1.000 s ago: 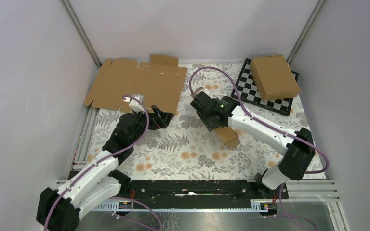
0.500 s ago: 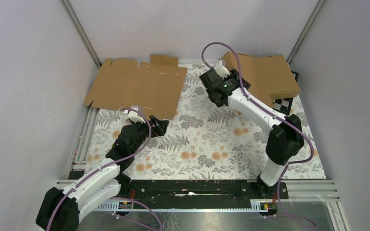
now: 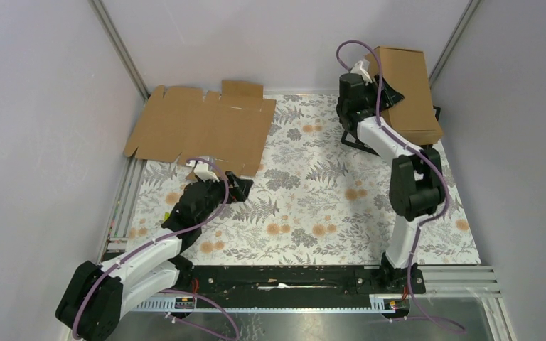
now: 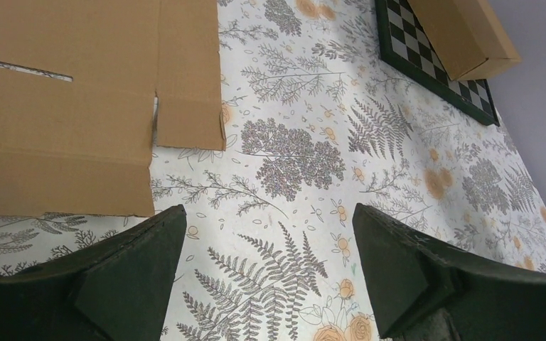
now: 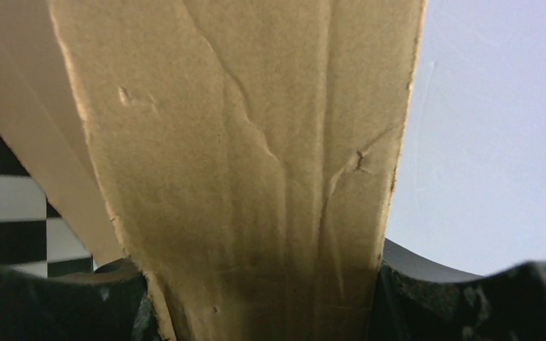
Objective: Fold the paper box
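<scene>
The paper box, folded into a shallow brown cardboard shape, hangs in the air at the back right corner, with my right gripper shut on its edge. In the right wrist view its creased brown wall fills the gap between both fingers of the right gripper. My left gripper hovers open over the flowered cloth just below the near edge of the flat sheet. Nothing lies between the fingers of the left gripper.
A wide flat cardboard sheet with notched edges lies at the back left. Under the held box a chessboard carries another brown box; both also show in the left wrist view. Walls close in behind and at both sides.
My right arm has swung the paper box from the middle of the cloth up to the back right corner, over the chessboard. The left arm drew back a little toward the near edge.
</scene>
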Robot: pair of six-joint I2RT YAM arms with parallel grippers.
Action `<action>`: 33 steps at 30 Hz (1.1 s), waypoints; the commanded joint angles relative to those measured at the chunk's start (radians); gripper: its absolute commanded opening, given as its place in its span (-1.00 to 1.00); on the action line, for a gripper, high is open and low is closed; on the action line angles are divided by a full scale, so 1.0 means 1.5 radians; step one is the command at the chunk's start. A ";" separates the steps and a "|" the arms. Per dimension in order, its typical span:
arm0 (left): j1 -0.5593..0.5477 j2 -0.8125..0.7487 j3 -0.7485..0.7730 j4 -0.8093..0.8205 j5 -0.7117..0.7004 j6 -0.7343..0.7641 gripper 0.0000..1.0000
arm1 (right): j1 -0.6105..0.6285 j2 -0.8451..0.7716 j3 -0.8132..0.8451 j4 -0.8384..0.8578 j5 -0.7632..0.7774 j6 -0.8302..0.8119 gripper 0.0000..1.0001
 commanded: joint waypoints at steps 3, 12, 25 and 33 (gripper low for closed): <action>-0.002 -0.001 0.004 0.051 0.018 -0.005 0.86 | -0.045 0.108 0.033 0.306 -0.034 -0.214 -0.12; -0.001 0.005 0.008 0.041 0.003 0.010 0.88 | -0.096 0.264 0.061 0.520 -0.056 -0.322 -0.08; -0.001 0.007 0.009 0.029 -0.017 0.022 0.89 | -0.147 0.265 0.228 -0.095 -0.214 0.234 0.99; -0.001 0.018 0.011 0.026 -0.022 0.032 0.89 | -0.144 0.202 0.187 -0.169 -0.377 0.346 0.99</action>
